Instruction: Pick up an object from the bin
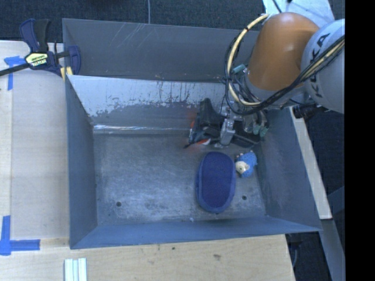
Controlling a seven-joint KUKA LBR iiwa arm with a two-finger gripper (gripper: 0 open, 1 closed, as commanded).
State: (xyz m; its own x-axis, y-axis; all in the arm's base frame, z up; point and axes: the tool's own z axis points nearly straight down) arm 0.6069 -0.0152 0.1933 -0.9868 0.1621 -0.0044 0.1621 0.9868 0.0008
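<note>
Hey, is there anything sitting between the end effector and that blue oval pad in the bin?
Nothing visible does. The end effector hangs near the far wall of the bin, and the blue oval pad lies just nearer the camera. The small blue and cream thing lies off the pad's right side in the view, not between.

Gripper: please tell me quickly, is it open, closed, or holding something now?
Gripper: cannot be told. It is low in the bin, at the far end of a blue oval pad.
</note>
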